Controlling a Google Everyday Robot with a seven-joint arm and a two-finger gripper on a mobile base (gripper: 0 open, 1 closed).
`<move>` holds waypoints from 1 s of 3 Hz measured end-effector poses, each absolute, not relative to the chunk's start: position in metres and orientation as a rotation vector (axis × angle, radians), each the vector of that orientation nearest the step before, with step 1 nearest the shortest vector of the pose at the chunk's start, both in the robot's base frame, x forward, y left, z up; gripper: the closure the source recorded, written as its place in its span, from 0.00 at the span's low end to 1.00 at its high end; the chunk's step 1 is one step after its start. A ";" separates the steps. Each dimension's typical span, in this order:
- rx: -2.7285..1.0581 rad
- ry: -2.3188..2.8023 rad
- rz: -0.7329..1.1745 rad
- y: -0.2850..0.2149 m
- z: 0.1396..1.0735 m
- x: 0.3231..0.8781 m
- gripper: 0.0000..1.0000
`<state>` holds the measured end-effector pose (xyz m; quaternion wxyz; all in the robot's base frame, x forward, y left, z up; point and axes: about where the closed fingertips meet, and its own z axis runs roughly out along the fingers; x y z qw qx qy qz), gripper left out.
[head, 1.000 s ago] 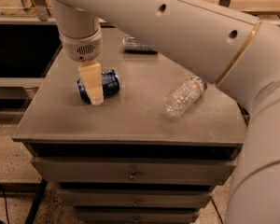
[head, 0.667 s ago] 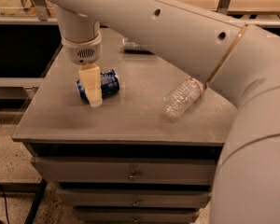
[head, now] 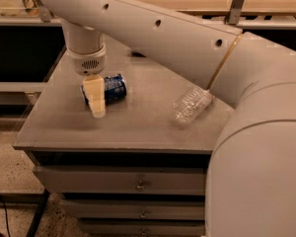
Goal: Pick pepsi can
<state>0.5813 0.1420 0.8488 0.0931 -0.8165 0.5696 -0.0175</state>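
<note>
The pepsi can (head: 114, 88) is dark blue and lies on its side on the left part of the grey cabinet top (head: 138, 127). My gripper (head: 98, 105) hangs straight down from the white wrist (head: 87, 53). It reaches the tabletop at the can's left end and covers part of the can from view. The big white arm runs from the wrist across the back to the lower right.
A clear plastic bottle (head: 191, 105) lies on its side at the right of the top, partly under the arm. The cabinet has drawers (head: 138, 181) below its front edge. Dark shelving (head: 19, 53) stands behind and to the left.
The gripper has come down a little lower at the can's left end. The arm's elbow has swung nearer and fills more of the right side. The can and bottle have not moved.
</note>
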 end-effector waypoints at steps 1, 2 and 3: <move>-2.421 1.720 -0.035 0.143 0.835 0.586 0.17; -2.419 1.748 -0.017 0.141 0.822 0.589 0.41; -2.416 1.754 -0.008 0.141 0.823 0.590 0.63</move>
